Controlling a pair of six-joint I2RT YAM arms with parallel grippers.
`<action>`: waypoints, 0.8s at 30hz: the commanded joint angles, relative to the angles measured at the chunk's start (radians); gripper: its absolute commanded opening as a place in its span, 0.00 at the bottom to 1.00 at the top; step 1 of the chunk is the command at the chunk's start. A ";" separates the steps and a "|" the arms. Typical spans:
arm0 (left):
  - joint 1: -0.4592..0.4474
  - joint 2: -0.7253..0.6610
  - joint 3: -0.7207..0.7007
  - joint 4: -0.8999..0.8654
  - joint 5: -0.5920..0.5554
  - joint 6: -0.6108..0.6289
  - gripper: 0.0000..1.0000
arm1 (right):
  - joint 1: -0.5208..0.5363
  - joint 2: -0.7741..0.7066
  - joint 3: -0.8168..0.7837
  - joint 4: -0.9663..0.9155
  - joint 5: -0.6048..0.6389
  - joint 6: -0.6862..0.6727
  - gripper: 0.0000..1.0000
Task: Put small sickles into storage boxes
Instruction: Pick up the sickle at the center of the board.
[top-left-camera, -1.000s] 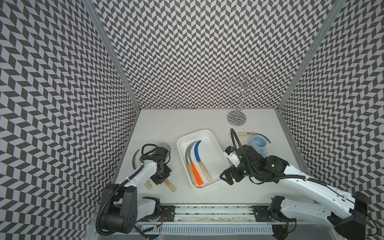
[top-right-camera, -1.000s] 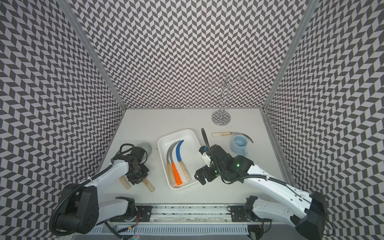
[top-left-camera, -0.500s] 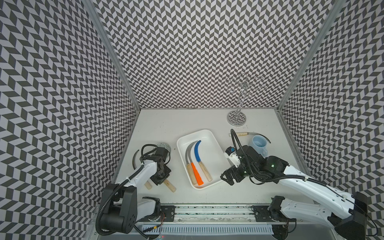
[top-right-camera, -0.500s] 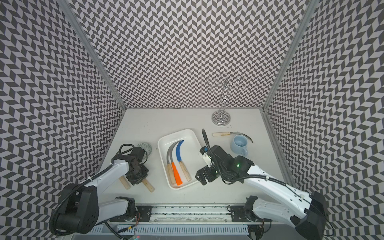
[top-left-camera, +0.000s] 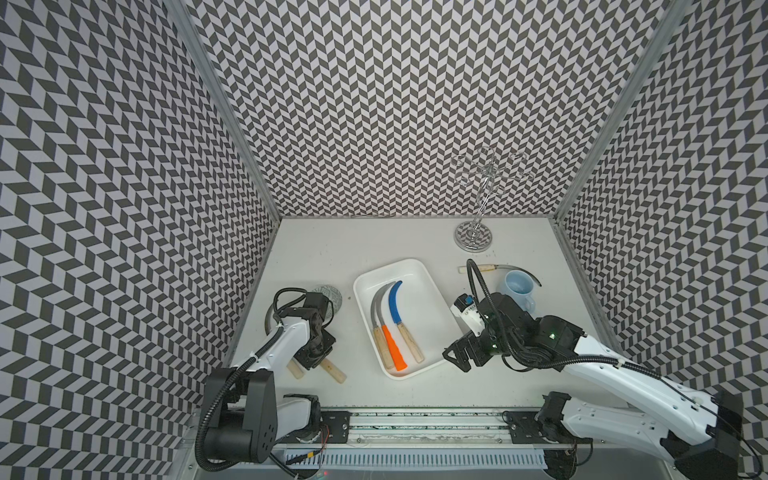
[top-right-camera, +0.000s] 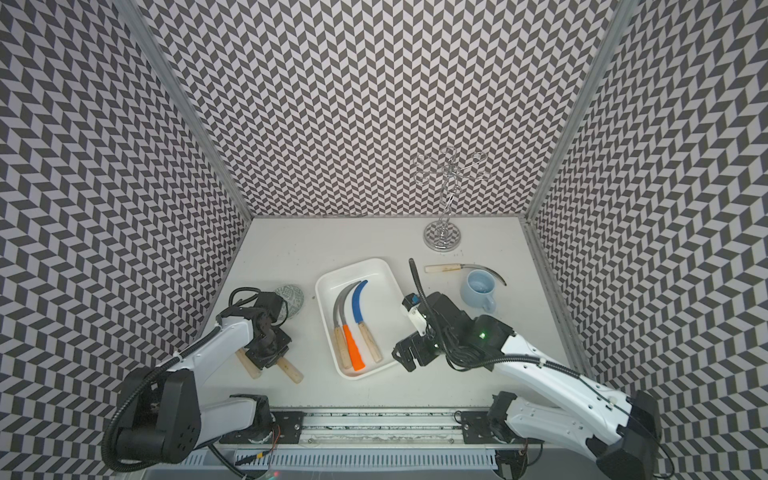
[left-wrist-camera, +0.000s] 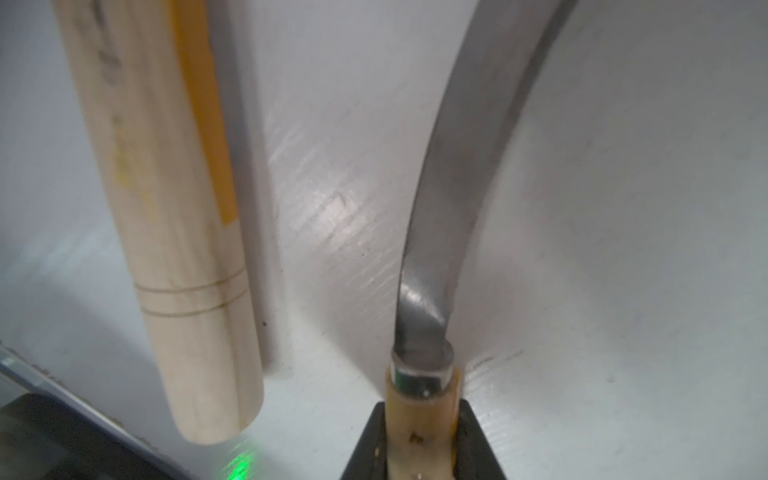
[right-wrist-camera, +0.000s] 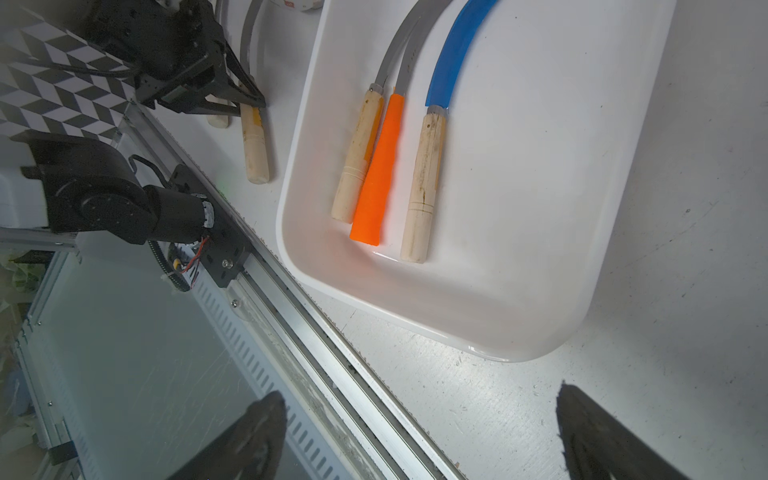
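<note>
The white storage box (top-left-camera: 430, 305) (top-right-camera: 384, 291) (right-wrist-camera: 540, 208) holds three small sickles: a grey-bladed one and a blue-bladed one with wooden handles and a grey-bladed one with an orange handle (top-left-camera: 394, 351) (top-right-camera: 356, 351) (right-wrist-camera: 380, 174). Left of the box, my left gripper (top-left-camera: 319, 357) (top-right-camera: 274, 355) (left-wrist-camera: 419, 409) is shut on the wooden handle of a grey sickle (left-wrist-camera: 453, 199) low over the table. Another sickle's handle (top-left-camera: 296, 369) (left-wrist-camera: 166, 208) lies beside it. My right gripper (top-left-camera: 457, 360) (top-right-camera: 405, 359) (right-wrist-camera: 419, 395) hangs open and empty off the box's near right corner.
A further sickle (top-left-camera: 478, 269) (top-right-camera: 442, 269) lies at the back right, behind a light blue mug (top-left-camera: 517, 286) (top-right-camera: 480, 286). A patterned bowl (top-left-camera: 332, 293) (top-right-camera: 291, 293) sits by the left arm. A metal stand (top-left-camera: 473, 239) rises at the back. The rail runs along the front edge.
</note>
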 joint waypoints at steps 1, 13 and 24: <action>0.020 -0.018 0.033 -0.030 -0.041 0.017 0.04 | -0.006 -0.013 -0.006 0.050 0.001 -0.011 1.00; 0.073 -0.051 0.076 -0.084 -0.049 0.064 0.04 | -0.007 -0.009 -0.006 0.051 -0.003 -0.012 1.00; 0.121 -0.088 0.133 -0.128 -0.061 0.097 0.04 | -0.006 -0.014 -0.006 0.051 -0.006 -0.015 1.00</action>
